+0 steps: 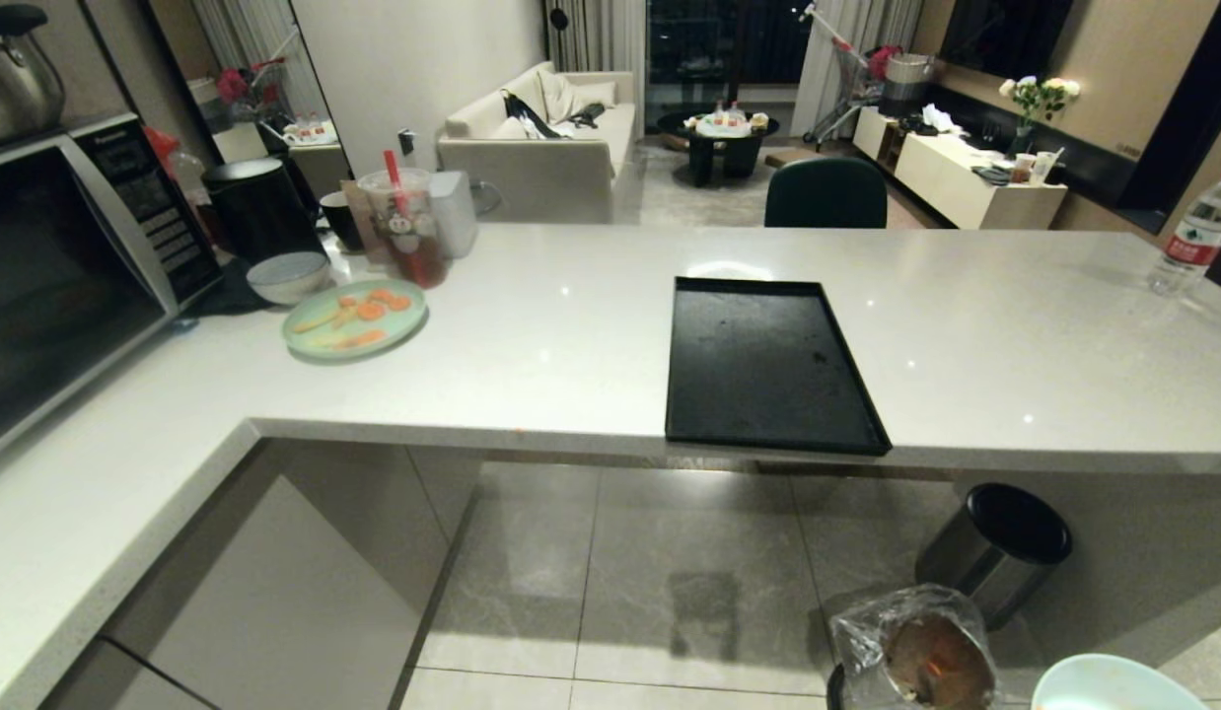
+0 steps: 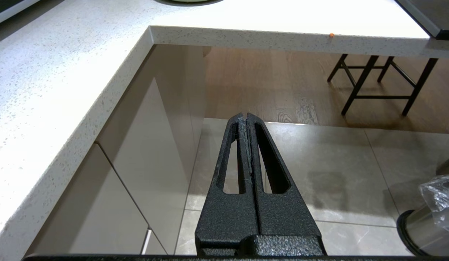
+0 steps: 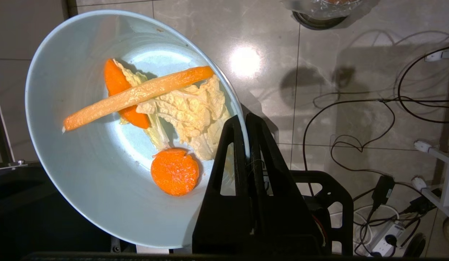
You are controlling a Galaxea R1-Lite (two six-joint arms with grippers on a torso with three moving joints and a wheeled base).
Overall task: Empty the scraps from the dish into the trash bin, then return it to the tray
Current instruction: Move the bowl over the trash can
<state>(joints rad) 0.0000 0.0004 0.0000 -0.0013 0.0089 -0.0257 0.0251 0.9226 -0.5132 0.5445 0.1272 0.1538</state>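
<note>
**Over the floor tiles: bowl pinched at the rim, scraps inside**

At the bowl's edge, right gripper [image 3: 246,123] fingers clamped on the rim of the pale-blue bowl [image 3: 83,188], one inside the wall and one outside. Inside the bowl: a long carrot stick [image 3: 137,96], a round carrot slice [image 3: 174,171], another orange piece and a crinkled pale cabbage leaf [image 3: 190,112]. Below, grey floor tiles and loose black cables [image 3: 358,145]. Just beside the bowl in the head view, the bag-lined steel trash bin [image 1: 911,651] on the floor, with a black-lidded steel bin [image 1: 1000,547] behind it. Up on the white countertop [image 1: 571,335], the black tray [image 1: 768,365], bare. Further left, a mint-green plate [image 1: 354,318] with carrot pieces. Off to the left, left gripper [image 2: 246,117] fingers pressed together on nothing, above the floor near the counter corner.
</note>
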